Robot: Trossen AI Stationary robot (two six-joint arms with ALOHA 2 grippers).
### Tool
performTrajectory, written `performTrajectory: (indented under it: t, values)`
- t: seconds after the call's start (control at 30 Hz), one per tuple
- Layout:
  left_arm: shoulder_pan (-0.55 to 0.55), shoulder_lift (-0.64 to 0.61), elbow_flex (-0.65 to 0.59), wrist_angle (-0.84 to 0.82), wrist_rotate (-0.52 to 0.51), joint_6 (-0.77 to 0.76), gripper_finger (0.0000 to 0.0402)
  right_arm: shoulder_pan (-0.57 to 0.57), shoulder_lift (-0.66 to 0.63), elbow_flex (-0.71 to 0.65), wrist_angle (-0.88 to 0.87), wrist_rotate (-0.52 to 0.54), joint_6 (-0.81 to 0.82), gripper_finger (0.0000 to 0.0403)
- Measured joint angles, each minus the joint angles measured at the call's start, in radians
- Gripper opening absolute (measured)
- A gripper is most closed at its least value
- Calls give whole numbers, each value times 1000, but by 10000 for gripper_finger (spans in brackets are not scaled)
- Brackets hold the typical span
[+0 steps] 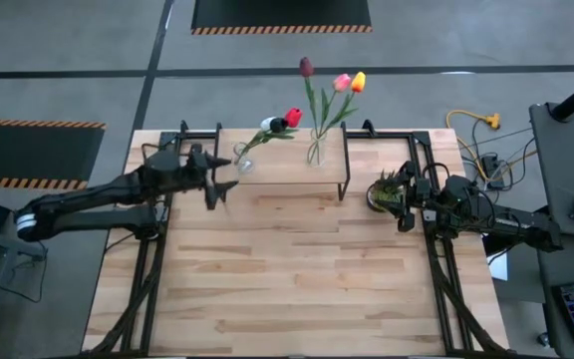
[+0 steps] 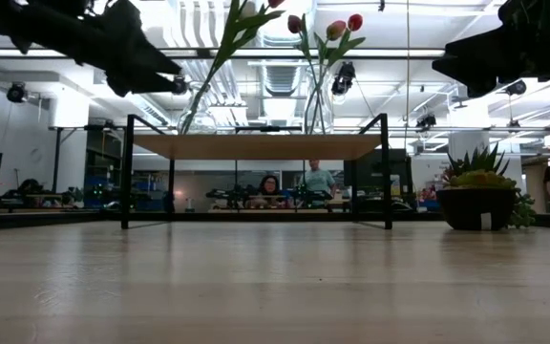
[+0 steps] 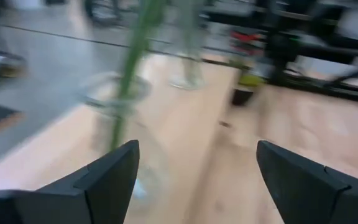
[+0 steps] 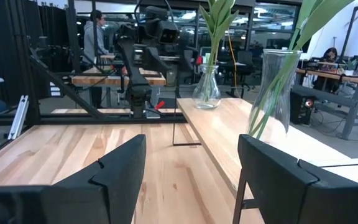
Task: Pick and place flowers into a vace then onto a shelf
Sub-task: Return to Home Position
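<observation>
flowers (image 1: 342,83) are all in glass, and both vases are on the shelf (image 1: 282,165) at the back-middle of the table (image 1: 287,289). The round vase (image 1: 241,160) sits at the shelf's left end with the red and white tulips (image 1: 285,121) leaning hard toward the middle. The tall vase (image 1: 314,152) is right of centre, its maroon, pink and orange-yellow heads near upright. No loose stems on the table that I can see, so pick/place reads as finished. My read of the step in hand: arms going to home. The left gripper (image 3: 197,148) has its fingers spread wide and holds nothing. It is just beside the round vase, off the shelf's left front corner, and above board height in the low view. That's the tight spot, with glass and leaning stems right ahead of it. The next move wants a straight pull back away from the shelf before any fold-in, with no sideways sweep along the board. A clip on that vase would likely tip it, given the lean. The right gripper (image 4: 191,140) is likewise spread open and empty. It is raised at the table's right side, right next to the potted plant (image 1: 387,189) and apart from the shelf's right legs. Its path home only has to miss the plant. Neither gripper needs to close on anything.
</observation>
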Motion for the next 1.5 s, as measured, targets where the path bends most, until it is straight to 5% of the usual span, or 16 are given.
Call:
performTrajectory:
  t: [0.23,0.57,0.9,1.27,1.5]
  values:
    - [-4,-90,-38,-43,164,-34,274,0,0,0,-1,0,0,244]
    - [-116,-189,-312,318,169,-85,137,0,0,0,-4,0,16,244]
    - [-237,-419,-419,349,168,-94,19,0,0,0,-3,0,50,244]
    - [-313,-650,-498,307,157,-25,1,2,-14,14,-106,-22,108,244]
    - [-315,-656,-497,253,159,-35,1,20,-85,-14,-131,-31,220,226]
